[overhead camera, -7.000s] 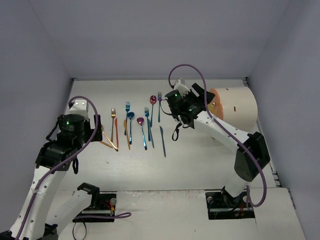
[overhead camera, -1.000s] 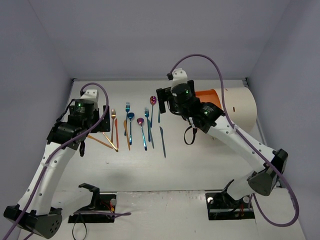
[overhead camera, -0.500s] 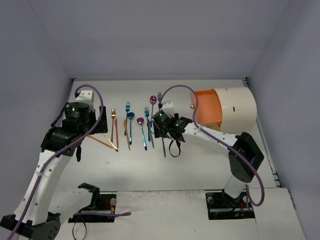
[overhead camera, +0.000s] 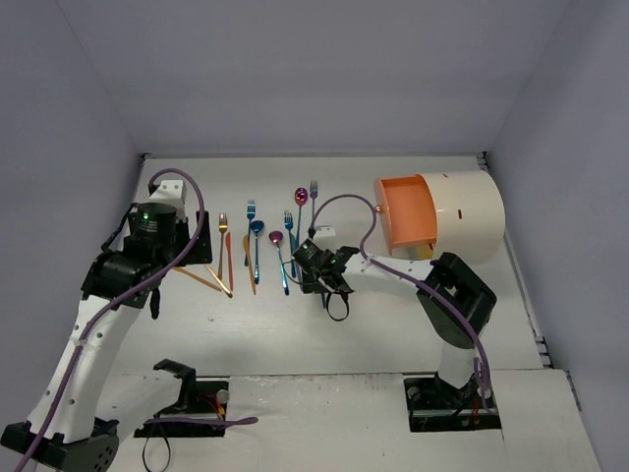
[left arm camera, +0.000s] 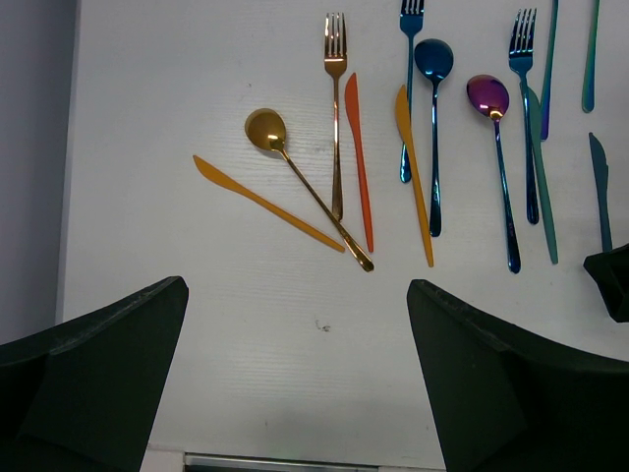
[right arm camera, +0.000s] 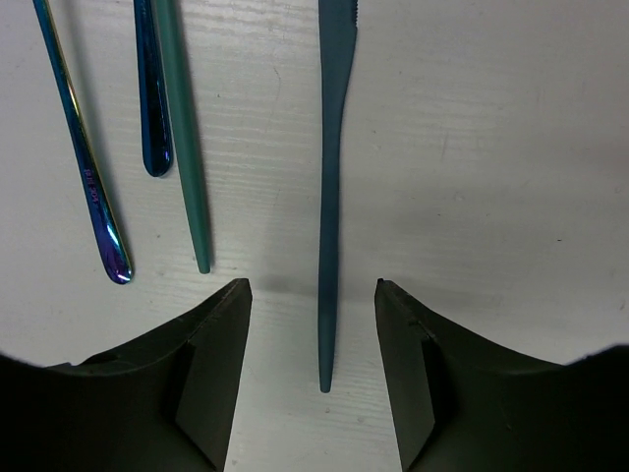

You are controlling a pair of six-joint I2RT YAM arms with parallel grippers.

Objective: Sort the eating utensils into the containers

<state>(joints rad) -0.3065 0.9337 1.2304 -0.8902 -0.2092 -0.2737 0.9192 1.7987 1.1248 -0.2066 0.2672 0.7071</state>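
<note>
One teal knife (right arm camera: 332, 147) lies on the bench (right arm camera: 511, 147), its handle between the jaws of the half-open, empty right pincer (right arm camera: 313, 290), which next needs to pinch and carry it to the open orange drawer (overhead camera: 405, 211) nearby; the left pincer (left arm camera: 297, 295) hovers wide open, empty.

Likely a lab: plain grey walls (overhead camera: 295, 79), white table (overhead camera: 393, 334).
</note>
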